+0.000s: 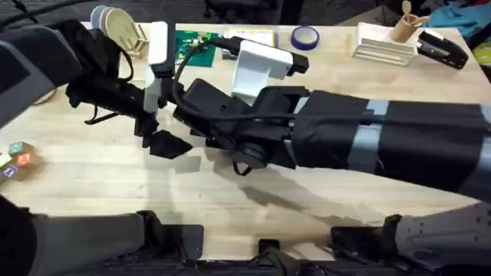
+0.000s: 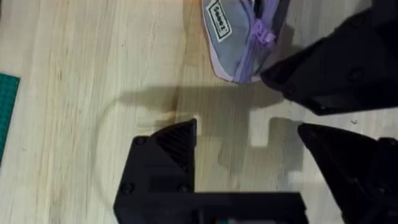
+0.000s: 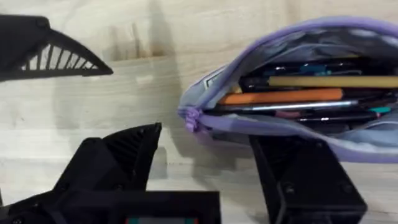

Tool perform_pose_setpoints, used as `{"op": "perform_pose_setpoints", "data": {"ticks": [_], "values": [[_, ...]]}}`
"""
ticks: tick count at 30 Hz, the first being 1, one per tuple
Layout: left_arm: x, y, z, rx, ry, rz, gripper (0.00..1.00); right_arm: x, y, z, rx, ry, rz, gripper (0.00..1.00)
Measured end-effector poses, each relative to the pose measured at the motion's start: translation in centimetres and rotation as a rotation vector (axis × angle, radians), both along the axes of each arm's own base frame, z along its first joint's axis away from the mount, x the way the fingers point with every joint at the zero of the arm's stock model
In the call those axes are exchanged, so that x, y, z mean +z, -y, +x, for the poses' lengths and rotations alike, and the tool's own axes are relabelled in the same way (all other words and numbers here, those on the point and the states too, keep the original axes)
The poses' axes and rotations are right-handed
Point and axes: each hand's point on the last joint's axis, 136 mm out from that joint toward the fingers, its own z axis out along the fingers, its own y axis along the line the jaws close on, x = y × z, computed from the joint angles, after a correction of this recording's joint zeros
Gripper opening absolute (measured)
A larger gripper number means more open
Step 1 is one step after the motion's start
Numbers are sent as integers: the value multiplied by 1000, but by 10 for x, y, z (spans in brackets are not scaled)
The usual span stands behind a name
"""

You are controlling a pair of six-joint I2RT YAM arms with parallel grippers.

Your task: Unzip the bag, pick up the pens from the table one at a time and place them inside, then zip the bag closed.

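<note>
On pale plank table (image 2: 74, 124), unzipped bag (image 3: 292, 99).

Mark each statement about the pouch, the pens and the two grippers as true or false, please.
1. The bag is zipped closed. False: it gapes open, showing its contents.
2. An orange pen lies inside the bag. True.
3. The left gripper is shut on a pen. False: its fingers stand apart over bare table, holding nothing.
4. The bag lies on a light wooden table. True.
5. The right gripper is open, one finger beside the bag. True.
</note>
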Motion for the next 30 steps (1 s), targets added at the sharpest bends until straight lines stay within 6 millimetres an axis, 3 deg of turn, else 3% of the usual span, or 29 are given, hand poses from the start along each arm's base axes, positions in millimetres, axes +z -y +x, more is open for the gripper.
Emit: {"op": "perform_pose_setpoints", "data": {"ticks": [7,17,30], "values": [[0,0,0,0,0,0,994,1,6,7,-25,14,-8,688],[0,0,0,0,0,0,993,2,9,11,-40,22,-13,309],[0,0,0,0,0,0,994,2,9,11,-40,24,-11,140]]}}
